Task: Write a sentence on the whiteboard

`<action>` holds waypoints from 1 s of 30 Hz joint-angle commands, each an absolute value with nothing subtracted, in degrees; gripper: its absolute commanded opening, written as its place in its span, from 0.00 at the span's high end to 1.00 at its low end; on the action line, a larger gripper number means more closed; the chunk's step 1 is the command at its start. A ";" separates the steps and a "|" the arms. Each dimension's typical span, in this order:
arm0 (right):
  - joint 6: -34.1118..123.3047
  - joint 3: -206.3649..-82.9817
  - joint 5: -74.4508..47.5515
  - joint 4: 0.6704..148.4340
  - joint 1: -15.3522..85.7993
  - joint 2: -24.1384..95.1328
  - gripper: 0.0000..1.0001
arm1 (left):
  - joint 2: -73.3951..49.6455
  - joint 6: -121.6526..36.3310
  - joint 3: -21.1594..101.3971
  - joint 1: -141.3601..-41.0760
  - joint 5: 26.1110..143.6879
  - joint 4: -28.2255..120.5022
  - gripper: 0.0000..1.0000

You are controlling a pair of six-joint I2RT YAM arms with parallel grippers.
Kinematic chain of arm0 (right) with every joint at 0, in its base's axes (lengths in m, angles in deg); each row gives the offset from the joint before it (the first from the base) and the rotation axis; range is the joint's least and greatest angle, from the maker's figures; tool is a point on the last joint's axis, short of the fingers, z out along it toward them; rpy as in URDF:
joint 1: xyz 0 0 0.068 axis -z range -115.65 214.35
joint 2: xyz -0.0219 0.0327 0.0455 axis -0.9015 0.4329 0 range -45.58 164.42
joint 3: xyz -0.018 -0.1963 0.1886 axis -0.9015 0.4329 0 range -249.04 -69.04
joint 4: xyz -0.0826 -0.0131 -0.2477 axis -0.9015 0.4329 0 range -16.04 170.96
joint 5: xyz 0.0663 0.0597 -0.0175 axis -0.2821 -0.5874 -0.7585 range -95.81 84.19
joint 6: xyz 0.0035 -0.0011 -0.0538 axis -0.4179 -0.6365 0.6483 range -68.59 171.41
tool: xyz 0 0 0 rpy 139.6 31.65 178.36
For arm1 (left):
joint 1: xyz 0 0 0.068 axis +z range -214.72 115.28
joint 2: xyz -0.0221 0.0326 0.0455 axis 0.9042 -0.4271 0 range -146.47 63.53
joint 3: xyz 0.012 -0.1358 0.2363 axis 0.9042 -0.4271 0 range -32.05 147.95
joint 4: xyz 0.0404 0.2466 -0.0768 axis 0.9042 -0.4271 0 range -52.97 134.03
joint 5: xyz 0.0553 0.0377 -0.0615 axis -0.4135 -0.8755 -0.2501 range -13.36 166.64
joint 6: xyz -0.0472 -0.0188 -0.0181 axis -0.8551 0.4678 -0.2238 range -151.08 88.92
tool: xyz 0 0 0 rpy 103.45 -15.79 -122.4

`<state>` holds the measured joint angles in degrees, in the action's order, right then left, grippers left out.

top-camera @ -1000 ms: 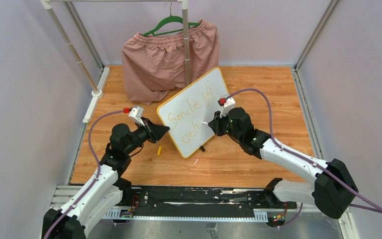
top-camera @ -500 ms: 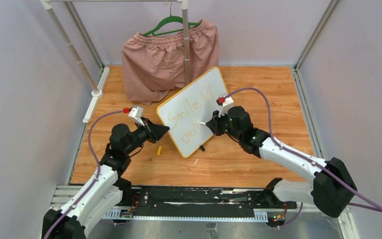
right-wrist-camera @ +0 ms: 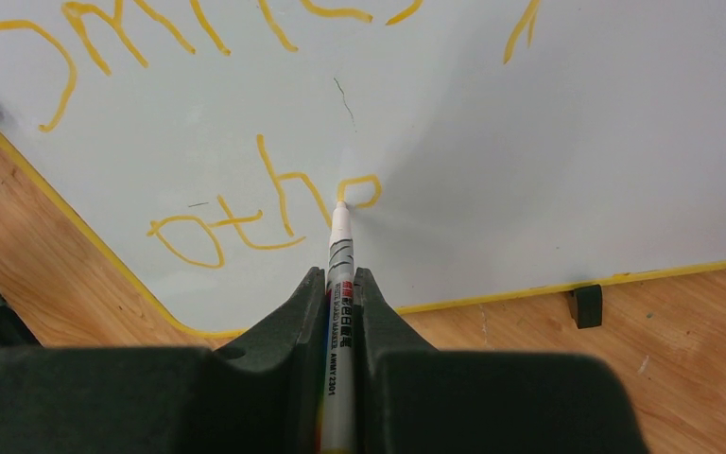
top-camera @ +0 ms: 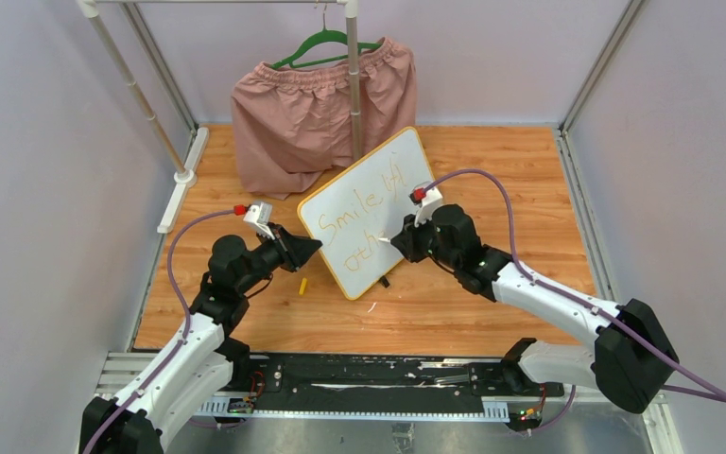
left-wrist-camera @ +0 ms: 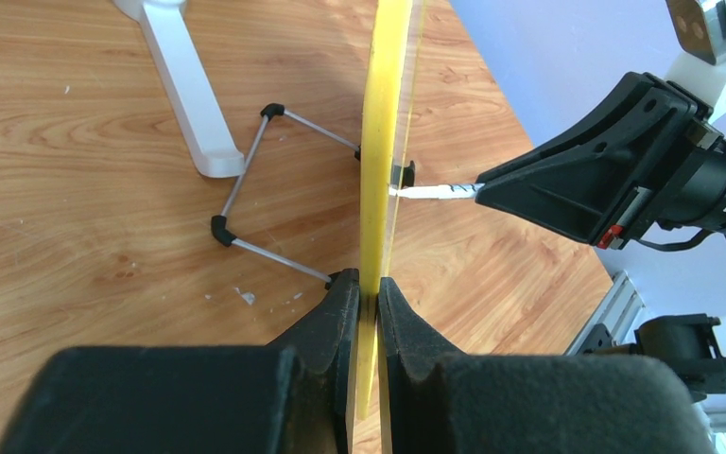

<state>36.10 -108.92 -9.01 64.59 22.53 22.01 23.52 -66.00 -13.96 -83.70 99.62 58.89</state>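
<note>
right fingers (right-wrist-camera: 295,317) pinch the marker (right-wrist-camera: 340,255), its long axis running straight ahead into the whiteboard (top-camera: 399,168) propped at the table's (top-camera: 529,189) middle, tip touching the sentence (top-camera: 352,208) at the last letter of "othe", blank board rightward; left fingers (left-wrist-camera: 333,305) clamp the board's near-left edge, both arms low, reaching forward.

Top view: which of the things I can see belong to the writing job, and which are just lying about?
In the job: whiteboard, sentence, marker, left gripper clamped on the whiteboard's edge, right gripper holding the marker.
Lying about: pink shorts, green hanger, small yellow piece on the table.
</note>
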 commanded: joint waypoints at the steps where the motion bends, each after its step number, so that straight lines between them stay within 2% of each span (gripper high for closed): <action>1: 35.85 -108.06 -8.51 65.93 22.43 21.92 1.00 | 24.38 -66.32 -14.08 -84.05 100.90 62.05 1.00; 22: 35.49 -109.81 -5.90 68.77 26.87 20.84 1.00 | 24.47 -66.40 -14.15 -84.05 101.07 62.05 1.00; 30: 36.12 -106.13 -8.46 65.28 27.03 14.38 1.00 | 24.68 -66.50 -14.27 -84.05 100.98 62.05 1.00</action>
<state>35.97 -108.39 -7.13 68.11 26.29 19.10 23.57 -66.02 -14.01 -83.70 99.99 58.93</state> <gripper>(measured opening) 0.140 0.131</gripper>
